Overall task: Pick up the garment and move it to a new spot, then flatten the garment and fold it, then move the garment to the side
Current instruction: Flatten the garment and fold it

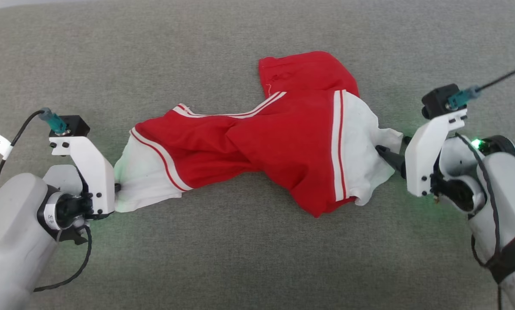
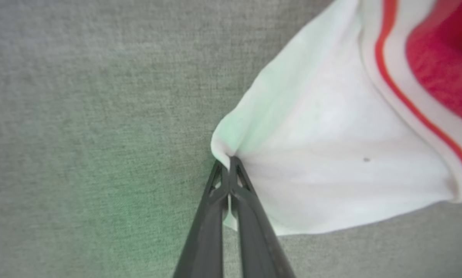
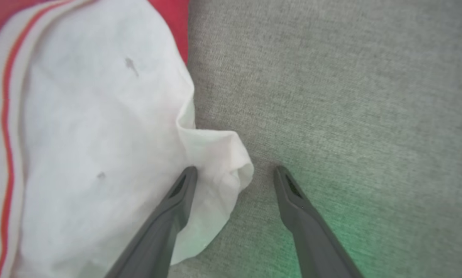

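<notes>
Red T-shirt (image 1: 283,146) lies long way left to right. Left end effector (image 1: 117,187) pinches white sleeve (image 2: 331,154), lower left. Right end effector (image 3: 235,170) open, other sleeve tip (image 3: 219,154) between fingers.

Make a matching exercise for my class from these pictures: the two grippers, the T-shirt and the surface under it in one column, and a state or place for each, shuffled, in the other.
Column one
1. left gripper
2. right gripper
3. T-shirt
4. grey fabric surface

Column two
A. open, a white sleeve fold between its fingers
B. bunched up, not flat
C. shut on a white sleeve edge
D. lying beneath everything else

Pairs: 1-C, 2-A, 3-B, 4-D
</notes>
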Controlling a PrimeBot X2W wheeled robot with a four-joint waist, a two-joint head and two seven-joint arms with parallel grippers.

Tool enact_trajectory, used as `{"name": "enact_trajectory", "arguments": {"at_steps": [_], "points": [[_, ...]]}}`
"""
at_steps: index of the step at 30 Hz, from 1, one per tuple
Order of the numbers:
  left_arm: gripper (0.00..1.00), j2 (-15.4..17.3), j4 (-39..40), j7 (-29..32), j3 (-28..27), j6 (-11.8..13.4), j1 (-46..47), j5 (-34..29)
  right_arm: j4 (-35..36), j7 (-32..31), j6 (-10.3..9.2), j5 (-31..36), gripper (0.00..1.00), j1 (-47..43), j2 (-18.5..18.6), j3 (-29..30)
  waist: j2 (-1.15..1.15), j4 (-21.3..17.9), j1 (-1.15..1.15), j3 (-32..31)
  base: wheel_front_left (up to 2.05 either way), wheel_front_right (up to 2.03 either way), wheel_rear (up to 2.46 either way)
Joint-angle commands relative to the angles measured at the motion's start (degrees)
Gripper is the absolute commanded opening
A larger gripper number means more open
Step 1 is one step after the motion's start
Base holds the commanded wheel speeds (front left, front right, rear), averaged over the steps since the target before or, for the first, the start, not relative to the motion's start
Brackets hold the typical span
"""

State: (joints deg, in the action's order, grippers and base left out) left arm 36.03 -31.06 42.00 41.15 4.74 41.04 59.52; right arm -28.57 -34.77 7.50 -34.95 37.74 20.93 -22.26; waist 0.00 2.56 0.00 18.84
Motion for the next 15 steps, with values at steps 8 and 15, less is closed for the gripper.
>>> {"name": "enact_trajectory", "arguments": {"at_steps": [8,15], "points": [[0.0,-4.39,-4.94,-1.7,1.25,-2.8,-0.57,0.91,-8.04,-8.03,0.14,-5.1,0.0,1.39,-1.2,-5.72,0.0,1.24,0.0,-1.09,0.0,0.0,0.0],[0.0,-3.09,-5.65,-2.34,-0.38,-3.63,3.65,0.96,-4.39,-6.73,-0.02,-8.96,0.0,5.72,2.42,-3.79,0.0,1.56,0.0,-4.69,0.0,0.0,0.0]]}}
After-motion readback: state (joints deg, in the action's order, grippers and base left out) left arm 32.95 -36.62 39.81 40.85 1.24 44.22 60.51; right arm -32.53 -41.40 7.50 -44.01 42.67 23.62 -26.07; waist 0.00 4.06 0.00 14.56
